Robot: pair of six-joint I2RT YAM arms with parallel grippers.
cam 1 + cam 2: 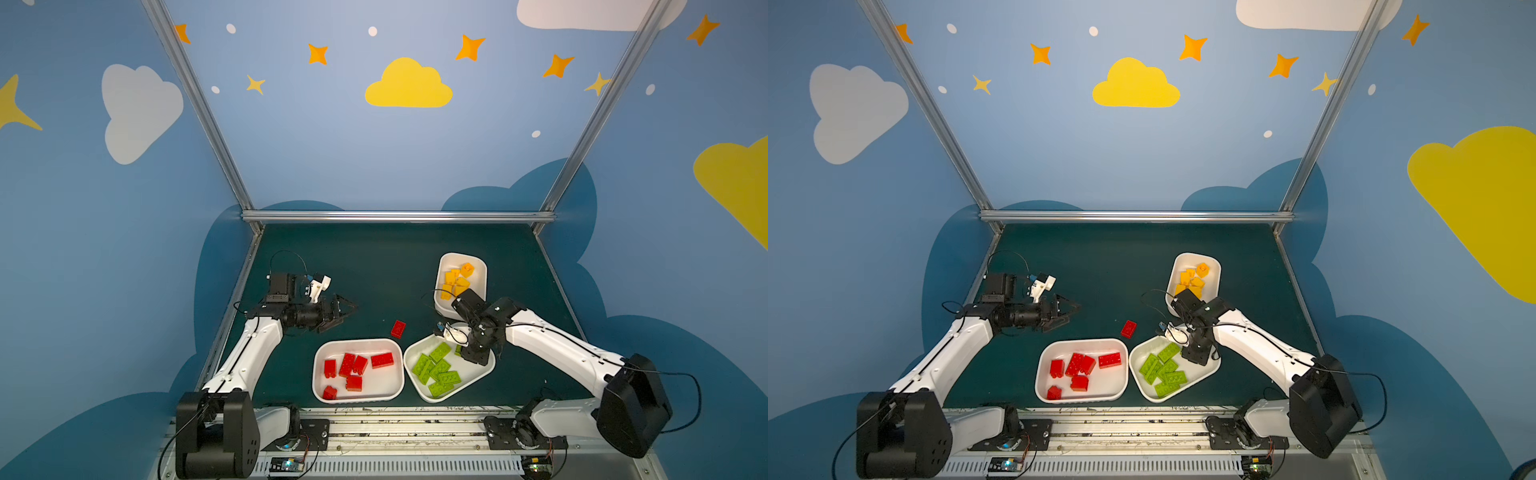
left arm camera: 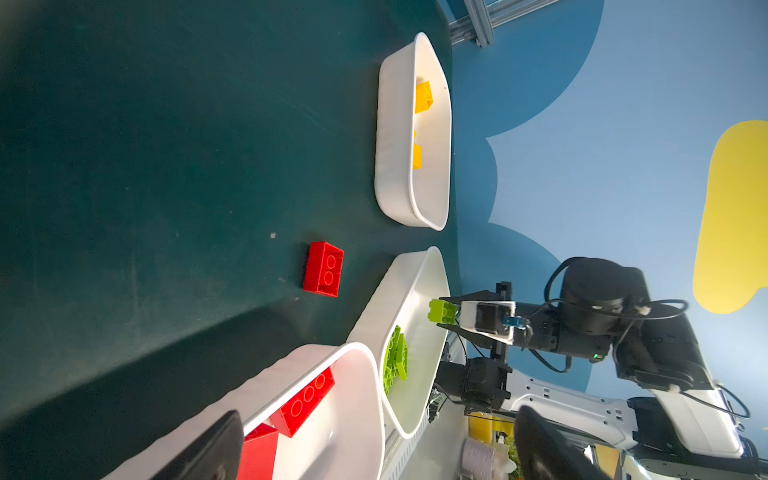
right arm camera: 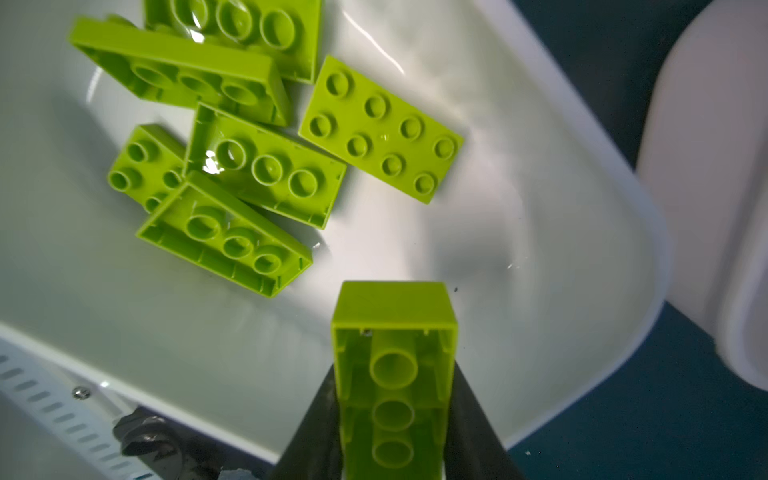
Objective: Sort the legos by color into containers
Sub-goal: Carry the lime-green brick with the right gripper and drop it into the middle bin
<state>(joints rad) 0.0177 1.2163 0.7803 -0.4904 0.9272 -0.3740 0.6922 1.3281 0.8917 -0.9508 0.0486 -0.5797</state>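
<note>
"Right wrist view, first entry?"
"Right hand (image 3: 395, 374): clenched on one green brick (image 3: 395, 307), hollow side to the camera, above the green tray (image 3: 519, 257); six more green bricks (image 3: 266, 166) lie inside."
"Both top views?"
"Left hand (image 1: 348, 313): released, holding nothing, above the tabletop (image 1: 374, 266). One red brick (image 1: 398, 328): loose on the tabletop, just beyond the red tray (image 1: 386, 386), six red bricks (image 1: 381, 360) inside. Yellow tray (image 1: 480, 274): yellow bricks (image 1: 455, 282), farther back."

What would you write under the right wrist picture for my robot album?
The right gripper clamps a green brick in its jaws over the white tray of green bricks.
</note>
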